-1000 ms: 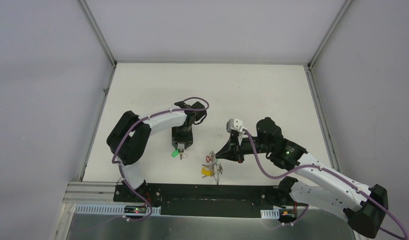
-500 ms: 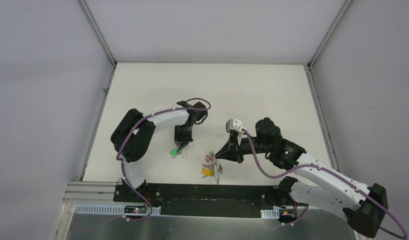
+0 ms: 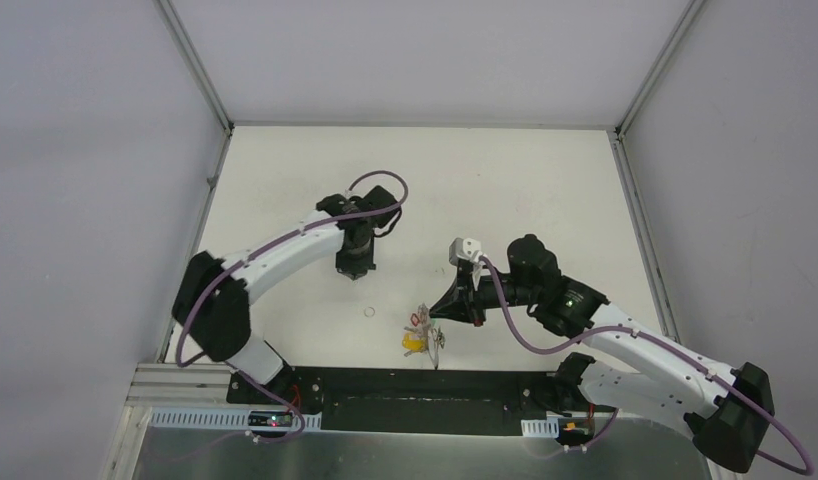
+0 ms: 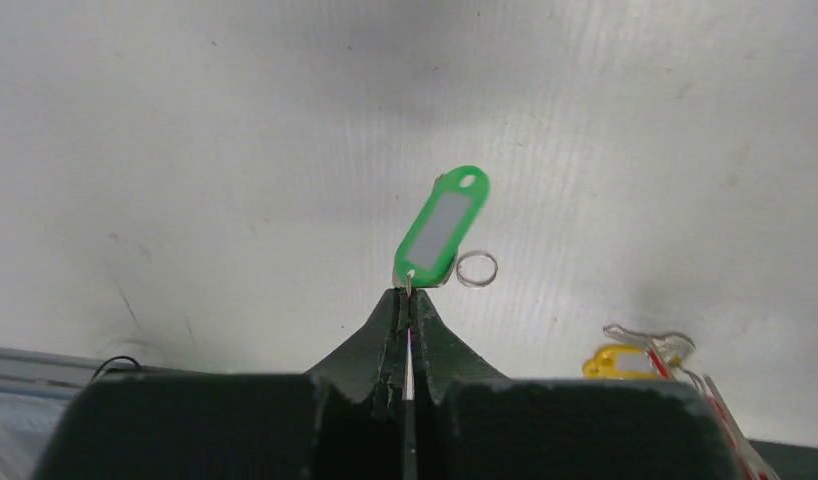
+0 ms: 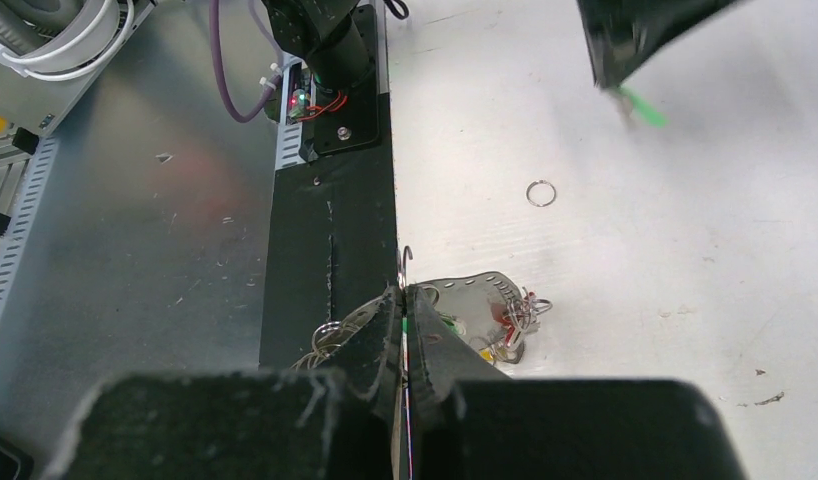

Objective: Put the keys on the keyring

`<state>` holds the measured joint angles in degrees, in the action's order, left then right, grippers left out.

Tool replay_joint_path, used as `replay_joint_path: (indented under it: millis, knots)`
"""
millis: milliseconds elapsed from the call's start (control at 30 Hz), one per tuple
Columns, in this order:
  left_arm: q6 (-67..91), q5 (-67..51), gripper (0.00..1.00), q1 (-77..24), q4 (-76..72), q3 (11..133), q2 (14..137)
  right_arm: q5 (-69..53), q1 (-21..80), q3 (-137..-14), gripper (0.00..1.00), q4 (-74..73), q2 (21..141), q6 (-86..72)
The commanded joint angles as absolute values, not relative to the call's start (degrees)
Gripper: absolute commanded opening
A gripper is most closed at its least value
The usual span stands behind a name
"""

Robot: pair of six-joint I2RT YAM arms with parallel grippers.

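My left gripper [image 4: 407, 295] is shut on the small metal end of the green-capped key [image 4: 442, 228], which sticks out past its fingertips above the table. In the top view the left gripper [image 3: 353, 268] hides that key. The right wrist view shows the key as a green streak [image 5: 640, 108] under the left gripper. My right gripper [image 5: 403, 292] is shut on the thin wire of the keyring [image 5: 407, 262]. Its bunch of red- and yellow-capped keys [image 5: 500, 312] hangs in the air below the fingers. From above, the right gripper [image 3: 437, 312] sits just over the keyring bunch [image 3: 423, 335].
A small loose split ring [image 3: 368, 313] lies on the white table [image 3: 485, 180] between the two grippers, also visible as a small ring [image 4: 476, 268] and a small ring [image 5: 541, 192]. The black base strip [image 3: 415, 385] runs along the near edge, close under the keyring.
The left gripper shut on the green key, lifted it off the table and drew back toward the far side. The small split ring stayed behind. The right arm barely moved.
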<state>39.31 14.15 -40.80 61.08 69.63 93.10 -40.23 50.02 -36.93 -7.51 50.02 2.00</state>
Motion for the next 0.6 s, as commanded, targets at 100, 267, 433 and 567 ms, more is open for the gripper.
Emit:
replay_joint_path:
  millis: [100, 267, 433, 567]
  knots:
    - [22.2, 12.1, 0.0, -40.7, 59.0, 70.0, 72.8, -43.3, 50.2, -41.7, 0.0, -3.2, 51.1, 2.2]
    - [9.4, -2.3, 0.0, -40.7, 52.2, 65.9, 61.3, -44.2, 50.2, -43.1, 0.0, -4.5, 51.1, 3.3]
    - [-1.2, -20.2, 0.0, -40.7, 45.6, 61.1, 51.4, -47.1, 50.2, -45.2, 0.0, -7.8, 52.5, 5.5]
    - [-9.8, -32.4, 0.0, -40.8, 41.8, 57.9, 47.1, -49.5, 50.2, -46.2, 0.0, -8.9, 53.5, 6.4]
